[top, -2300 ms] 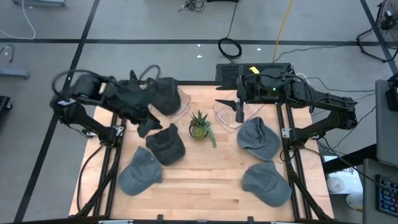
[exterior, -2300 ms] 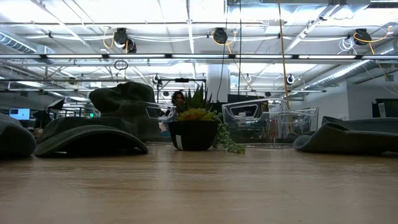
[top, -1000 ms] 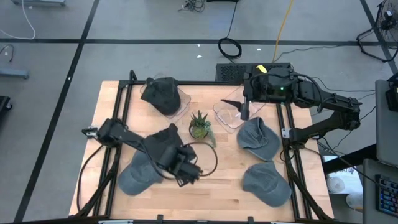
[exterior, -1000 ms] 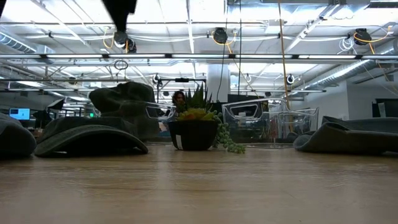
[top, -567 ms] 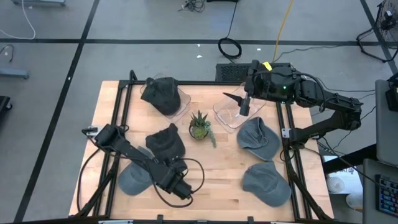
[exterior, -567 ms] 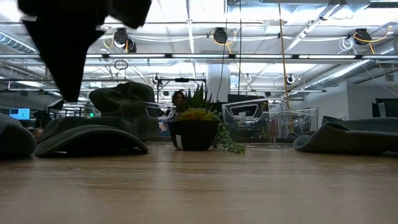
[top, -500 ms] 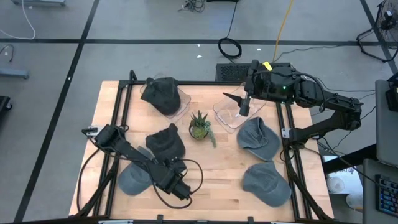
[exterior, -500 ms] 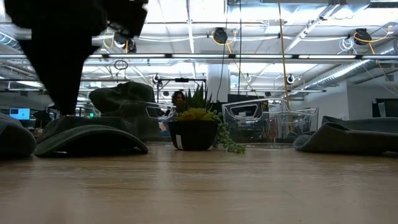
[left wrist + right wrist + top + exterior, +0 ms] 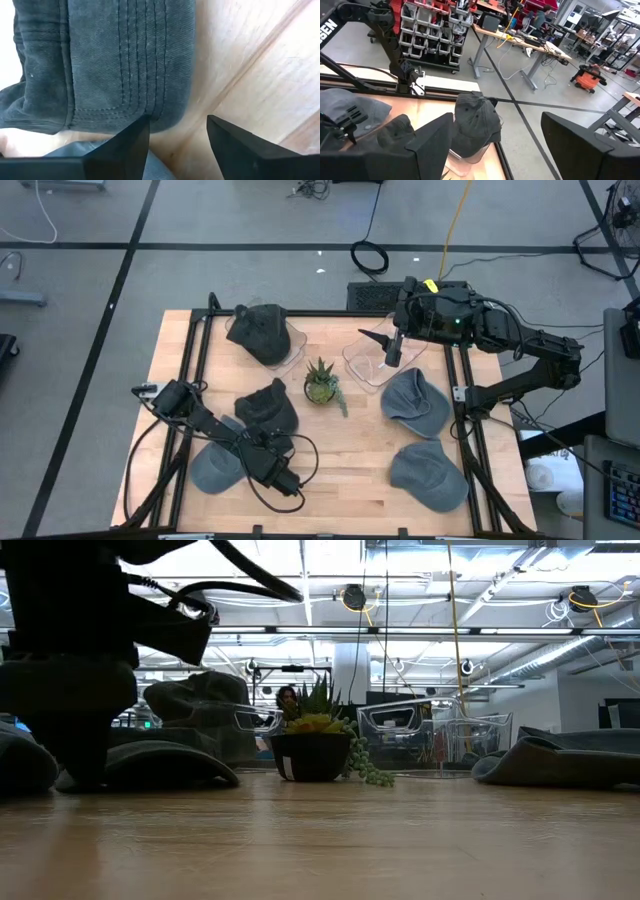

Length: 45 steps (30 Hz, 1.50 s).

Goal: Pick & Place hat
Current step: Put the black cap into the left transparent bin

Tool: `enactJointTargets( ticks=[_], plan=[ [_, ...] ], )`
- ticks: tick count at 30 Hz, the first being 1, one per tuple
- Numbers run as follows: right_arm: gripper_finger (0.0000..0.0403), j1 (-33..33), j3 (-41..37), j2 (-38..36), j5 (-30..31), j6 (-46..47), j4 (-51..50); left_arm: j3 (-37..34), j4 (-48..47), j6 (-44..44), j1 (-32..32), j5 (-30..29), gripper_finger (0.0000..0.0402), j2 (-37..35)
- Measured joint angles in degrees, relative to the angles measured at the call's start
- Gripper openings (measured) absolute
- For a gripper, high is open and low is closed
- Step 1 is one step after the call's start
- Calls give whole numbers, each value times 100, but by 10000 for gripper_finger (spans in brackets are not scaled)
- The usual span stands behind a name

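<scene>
The grey hat (image 9: pixel 217 465) lies flat on the table (image 9: pixel 350 470) in the lower left of the high view, its brim toward the middle, and the left wrist view shows the darker hat's stitched brim (image 9: pixel 132 60) right in front of the left end effector (image 9: pixel 175 137). Over the last second this end effector has mainly dropped: in the low view it went from a dark shape hanging at the top left of the frame to one reaching down to the wood. Its fingers stand apart and hold nothing; one fingertip is at the brim's edge, the other over bare wood.

That reads as the last part of an approach, with the grasp not yet made. Closing here would likely pinch the brim only if one finger gets under or onto the fabric.

The darker hat (image 9: pixel 266 408) lies just above the grey one in the high view, with a potted plant (image 9: pixel 321 383) near the centre. The right end effector (image 9: pixel 390 352) waits spread wide and empty over a clear container (image 9: pixel 362 366) at the upper right; another hat (image 9: pixel 258 330) already sits on a container (image 9: pixel 295 345) at the upper left.
</scene>
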Motion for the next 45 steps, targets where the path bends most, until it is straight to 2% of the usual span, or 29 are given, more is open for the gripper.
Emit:
enactJointTargets(
  ticks=[8,13,16,21,23,32,37,41,45],
  plan=[
    [293,0,0,0,-50,-8,0,0,352,-302,262,-80,181,-2],
    [293,0,0,0,-318,-8,2,0,578,-503,390,-103,164,-11],
    [293,2,0,0,-357,-6,2,0,570,-568,430,-109,130,-11],
    [293,2,0,0,-353,-6,4,0,588,-521,418,-280,33,-11],
    [293,2,0,1,-353,-6,4,0,622,-455,392,-357,10,-11],
    [293,2,0,2,-353,48,4,0,618,-579,394,-347,6,-9],
    [293,2,0,2,-351,121,4,0,719,-341,441,131,7,-9],
    [293,2,0,2,-351,144,4,0,766,-117,526,582,37,-9],
    [293,2,0,2,-351,138,4,48,566,125,530,1024,99,-27]
  ],
)
